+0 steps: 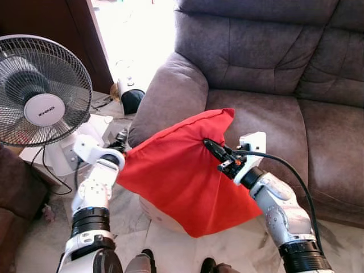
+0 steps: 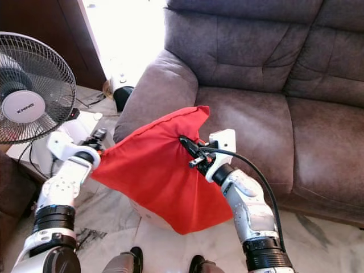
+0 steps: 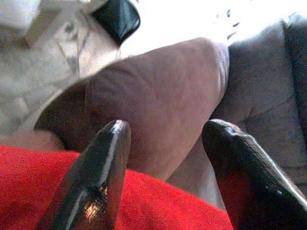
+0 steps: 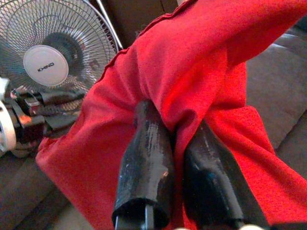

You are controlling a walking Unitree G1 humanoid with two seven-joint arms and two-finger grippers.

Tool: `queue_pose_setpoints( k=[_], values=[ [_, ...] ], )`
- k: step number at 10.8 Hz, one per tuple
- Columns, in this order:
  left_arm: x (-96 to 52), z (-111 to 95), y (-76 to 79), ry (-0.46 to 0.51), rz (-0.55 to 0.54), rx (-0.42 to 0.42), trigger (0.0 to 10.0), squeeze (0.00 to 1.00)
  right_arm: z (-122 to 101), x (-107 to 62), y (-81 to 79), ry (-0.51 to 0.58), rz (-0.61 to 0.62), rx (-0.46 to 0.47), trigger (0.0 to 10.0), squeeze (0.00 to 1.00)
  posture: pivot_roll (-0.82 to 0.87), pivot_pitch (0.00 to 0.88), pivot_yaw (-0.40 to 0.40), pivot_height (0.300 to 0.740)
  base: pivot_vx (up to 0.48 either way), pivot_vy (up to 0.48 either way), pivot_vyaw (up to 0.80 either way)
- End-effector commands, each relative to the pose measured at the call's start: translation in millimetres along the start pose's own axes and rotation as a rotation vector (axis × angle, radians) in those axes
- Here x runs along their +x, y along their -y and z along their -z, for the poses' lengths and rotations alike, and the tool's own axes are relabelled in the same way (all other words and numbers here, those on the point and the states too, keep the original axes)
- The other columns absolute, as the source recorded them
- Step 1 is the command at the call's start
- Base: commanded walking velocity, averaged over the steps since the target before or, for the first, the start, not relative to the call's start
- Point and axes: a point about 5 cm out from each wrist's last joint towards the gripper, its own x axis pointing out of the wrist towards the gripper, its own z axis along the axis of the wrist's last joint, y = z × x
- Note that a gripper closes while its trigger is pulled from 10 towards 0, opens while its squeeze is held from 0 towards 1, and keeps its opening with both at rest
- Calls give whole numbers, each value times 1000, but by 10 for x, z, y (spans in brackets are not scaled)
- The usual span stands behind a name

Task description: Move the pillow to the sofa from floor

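Note:
A red pillow (image 1: 176, 170) hangs in the air in front of the grey-brown sofa's armrest (image 1: 170, 96), above the marble floor. My right gripper (image 1: 209, 145) is shut on a fold of its fabric near the upper right corner; in the right wrist view both fingers (image 4: 144, 143) pinch the cloth. My left gripper (image 1: 120, 149) sits at the pillow's left corner. Its fingers (image 3: 105, 167) stand apart in the left wrist view, with red fabric (image 3: 144, 206) lying below them and the armrest (image 3: 158, 100) beyond.
The sofa seat (image 1: 267, 125) lies just behind and to the right of the pillow. A white standing fan (image 1: 40, 91) is close on my left, with its base and cable (image 1: 62, 153). A black object (image 1: 132, 100) lies on the floor by the armrest.

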Motion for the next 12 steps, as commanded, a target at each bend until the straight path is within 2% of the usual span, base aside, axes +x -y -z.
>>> queue_pose_setpoints(
  k=[1, 2, 3, 4, 7, 8, 9, 10, 12],
  values=[
    [-34, -159, 18, 58, -5, 35, 10000, 353, -245, 58, -100, 114, -55, -50, 10000, 0, 156, 201, 8, 740, 0, 0, 0],
    [-45, -195, 55, 66, -1, 43, 10000, 1000, -231, 60, -102, 111, -54, -48, 10000, 0, 163, 204, 9, 740, 0, 0, 0],
    [-93, -251, 148, 74, -6, 80, 10000, 1000, -180, 65, -82, 95, -27, -48, 10000, 0, 168, 205, 12, 740, 0, 0, 0],
    [-120, -251, 173, 64, -13, 93, 10000, 1000, -161, 64, -70, 92, -14, -46, 10000, 0, 170, 206, 13, 740, 0, 0, 0],
    [-162, -118, -29, -11, -127, 104, 10000, 1000, -186, 76, -89, 100, -20, -48, 10000, 0, 168, 207, 17, 740, 0, 0, 0],
    [-193, -56, -146, -40, -219, 118, 10000, 1000, -186, 77, -84, 101, -16, -48, 10000, 0, 171, 207, 18, 740, 0, 0, 0],
    [-206, -35, -216, -43, -264, 118, 10000, 1000, -177, 75, -89, 100, -17, -48, 10000, 0, 170, 208, 18, 740, 0, 0, 0],
    [-209, -30, -247, -43, -287, 100, 10000, 0, -177, 74, -94, 101, -18, -46, 10000, 0, 169, 207, 18, 740, 0, 0, 0],
    [-233, -18, -325, -45, -347, 95, 10000, 0, -178, 68, -92, 101, -18, -46, 10000, 0, 167, 207, 16, 740, 0, 0, 0]
  ],
)
